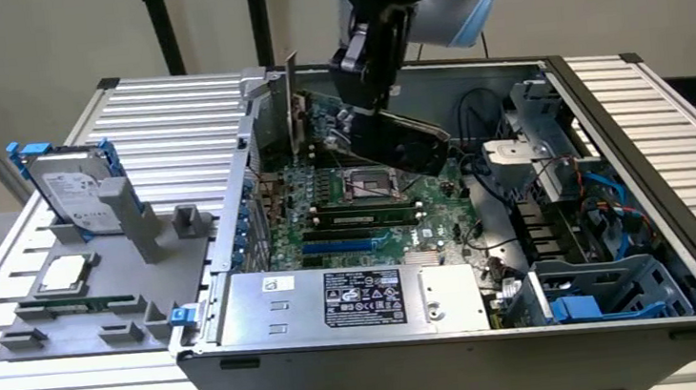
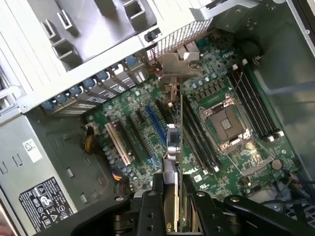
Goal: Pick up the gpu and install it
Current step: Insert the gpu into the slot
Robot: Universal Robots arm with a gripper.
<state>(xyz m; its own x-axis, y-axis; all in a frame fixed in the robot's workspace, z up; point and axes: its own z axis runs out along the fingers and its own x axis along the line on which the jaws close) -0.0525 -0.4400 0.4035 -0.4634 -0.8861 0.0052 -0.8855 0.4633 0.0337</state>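
Open computer case [image 1: 466, 361] lying on a slatted desk [image 1: 160, 108], motherboard [image 1: 441, 207] facing up. In the upper centre of the exterior view, black hand [image 1: 371, 97] pinching the gpu [image 1: 405, 146] by its top edge, holding it on edge and somewhat tilted over the upper middle of the motherboard. In the wrist view, same hand [image 2: 173, 191] clamped on the gpu [image 2: 173, 145], seen edge-on, silver bracket [image 2: 179, 64] toward the perforated rear wall.

Judged as the install step: already picked up, not seated. Appears to call for squaring the lower edge with one of the long slots [image 2: 156, 127] and the bracket with the rear opening.

Lower edge clear above the motherboard, not touching a slot. Arm cut off at the frame's top. Hard drive [image 1: 73, 197] well apart on a grey tray [image 1: 91, 306] at left.
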